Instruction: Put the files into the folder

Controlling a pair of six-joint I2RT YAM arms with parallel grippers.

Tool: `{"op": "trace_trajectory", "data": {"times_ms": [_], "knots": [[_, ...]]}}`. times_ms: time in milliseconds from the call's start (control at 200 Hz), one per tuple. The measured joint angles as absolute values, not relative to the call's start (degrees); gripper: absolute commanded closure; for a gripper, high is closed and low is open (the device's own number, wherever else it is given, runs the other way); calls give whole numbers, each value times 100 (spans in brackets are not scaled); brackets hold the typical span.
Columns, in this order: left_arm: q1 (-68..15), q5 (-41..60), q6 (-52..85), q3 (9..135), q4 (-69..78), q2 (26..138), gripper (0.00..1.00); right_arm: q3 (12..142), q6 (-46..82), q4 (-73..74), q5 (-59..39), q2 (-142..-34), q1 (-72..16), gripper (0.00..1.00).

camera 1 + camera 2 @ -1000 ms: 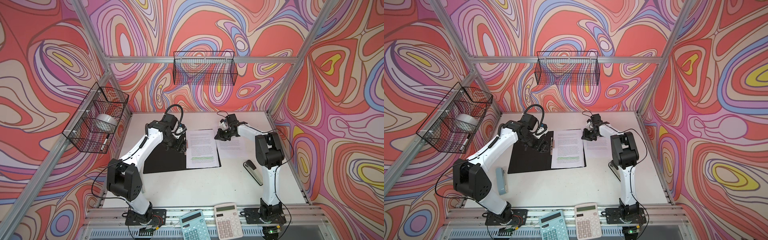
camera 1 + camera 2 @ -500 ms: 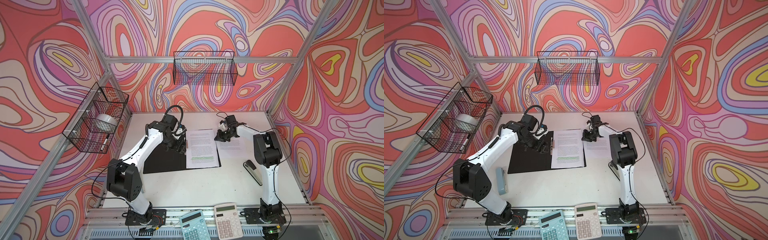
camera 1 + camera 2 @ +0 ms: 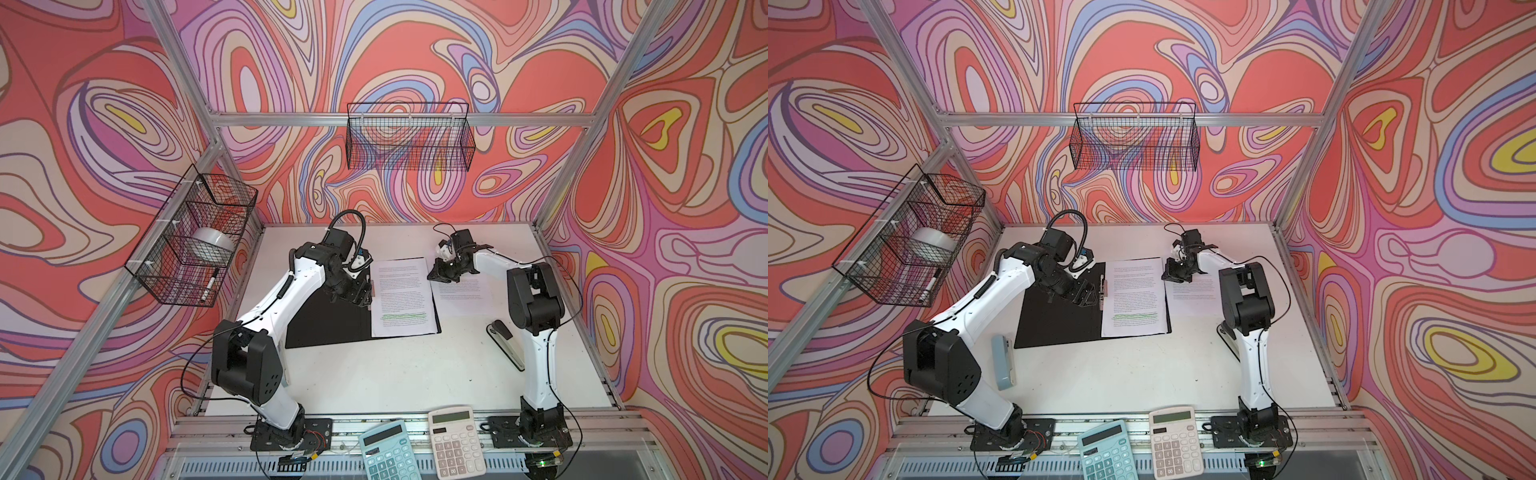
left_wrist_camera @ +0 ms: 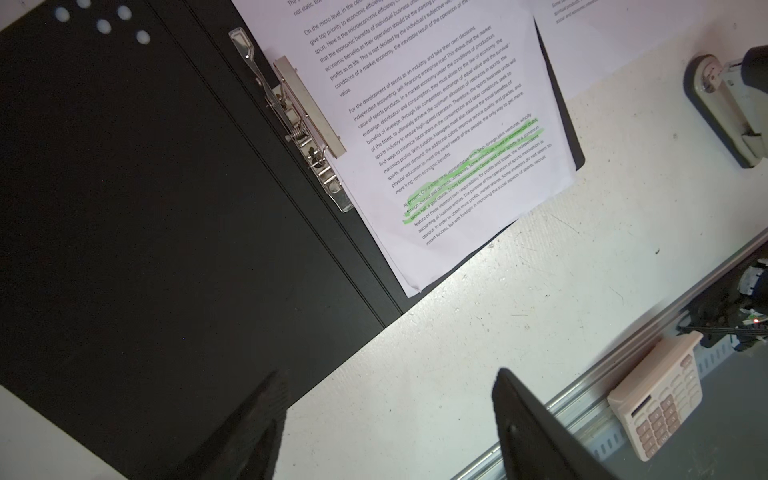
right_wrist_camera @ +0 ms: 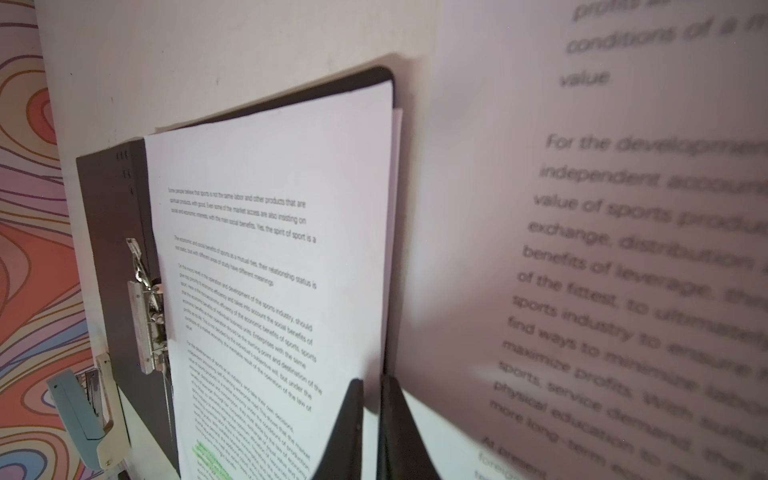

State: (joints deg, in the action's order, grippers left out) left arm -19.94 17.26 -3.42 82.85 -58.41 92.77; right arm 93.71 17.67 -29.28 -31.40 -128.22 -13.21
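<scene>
top views first: the folder [image 3: 328, 328] lies open on the white table [image 3: 395, 382], black inside up. the highlighted sheet [image 3: 403, 297] sits on its right half, green lines toward the near end. a loose sheet [image 3: 463, 293] lies on the table just beside the folder's right edge. my left claw [image 3: 1090, 296] hangs over the spine right next to the metal clip [image 3: 1104, 286], jaws spread wide. my right claw [image 3: 442, 274] is down at the loose sheet's left edge, the one nearest the folder. a black stapler [image 3: 505, 343] lies by the right arm and a blue-grey stapler [image 3: 1003, 361] by the left arm. a teal calculator [image 3: 384, 453] and a white calculator [image 3: 457, 440] sit on the front rail.

left wrist: both fingers [image 4: 536, 436] stand well apart with nothing between them, so that claw is released and empty. the clip's bar runs along the highlighted sheet's edge, but i can't tell if it actually pinches the paper.

right wrist: the fingers [image 5: 351, 424] are clenched nearly together. the loose sheet curls up off the table close to the lens, all blurry, and its edge runs in at the fingertips, so it looks like i'm grasping that sheet. another sheet's edge peeks out under the highlighted one in the folder.
</scene>
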Motion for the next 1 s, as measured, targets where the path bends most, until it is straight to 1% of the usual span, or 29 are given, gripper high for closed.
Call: {"op": "trace_trajectory", "data": {"times_ms": [481, 716, 816, 997], "knots": [[-1994, 1721, -342, 8281, -5841, 9255, 22, 9572, 1649, -3050, -3201, -12855, -1326, 85], [-1994, 1682, -344, 8281, -5841, 9190, 22, 9607, 1590, -3148, -3114, -12853, -1326, 81], [-1994, 1669, -344, 8281, -5841, 9174, 22, 9662, 1577, -3236, -2884, -12825, -1326, 78], [-1994, 1656, -386, 8283, -5848, 9083, 22, 9662, 1535, -3472, -1984, -12296, -1282, 69]]}}
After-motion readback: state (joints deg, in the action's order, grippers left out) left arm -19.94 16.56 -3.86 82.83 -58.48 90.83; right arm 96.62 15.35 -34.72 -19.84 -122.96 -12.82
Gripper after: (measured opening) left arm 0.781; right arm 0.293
